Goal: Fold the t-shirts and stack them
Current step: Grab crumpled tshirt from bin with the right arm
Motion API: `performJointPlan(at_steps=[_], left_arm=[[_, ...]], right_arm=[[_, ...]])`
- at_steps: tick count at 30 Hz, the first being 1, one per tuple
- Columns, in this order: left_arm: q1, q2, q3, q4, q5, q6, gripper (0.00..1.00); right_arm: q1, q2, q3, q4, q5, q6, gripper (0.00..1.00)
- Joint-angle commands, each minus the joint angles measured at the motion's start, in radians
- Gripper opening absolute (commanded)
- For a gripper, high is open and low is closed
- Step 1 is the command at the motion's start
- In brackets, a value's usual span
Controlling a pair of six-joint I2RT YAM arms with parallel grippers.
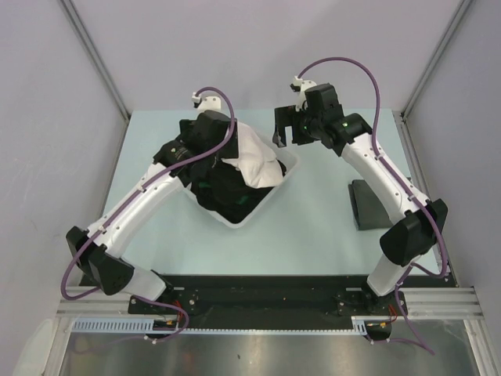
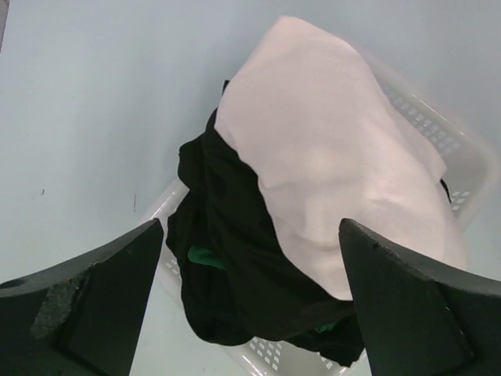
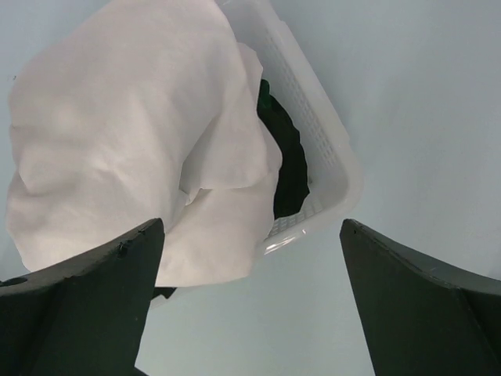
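light: bright, even | shadows: faint | wrist views: slightly soft

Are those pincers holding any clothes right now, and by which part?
Nothing is held. The left pincer and right pincer both stand open near the white tub, where the cream t-shirt and black t-shirts lie piled.

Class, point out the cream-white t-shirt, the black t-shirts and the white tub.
cream-white t-shirt (image 2: 329, 149): left wrist view, middle of the cloth.
black t-shirts (image 2: 227, 235): left wrist view, crumpled dark folds.
white tub (image 3: 317, 125): right wrist view, perforated side wall.
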Motion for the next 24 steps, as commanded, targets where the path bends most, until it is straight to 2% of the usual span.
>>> performJointPlan(at_steps=[1,5,9,14,24], left_arm=[[0.028,-0.05,-0.04,0.006,-0.003,-0.05,0.99],[0.034,-0.072,-0.068,0.027,0.011,-0.049,0.99],[0.037,-0.075,-0.074,0.033,0.02,-0.049,1.0],[0.037,-0.076,-0.09,0.032,0.031,-0.054,0.99],[0.036,-0.089,-0.128,0.043,0.035,-0.06,0.99]], right_arm=[[0.006,-0.056,-0.022,0.06,0.007,0.016,1.0],[0.004,-0.066,-0.096,0.097,-0.023,0.03,1.0],[-0.002,-0.086,-0.199,0.196,-0.132,0.039,1.0],[-0.009,-0.04,-0.217,0.212,-0.236,0.065,0.96],[-0.002,0.028,-0.219,0.27,-0.313,0.113,0.96]])
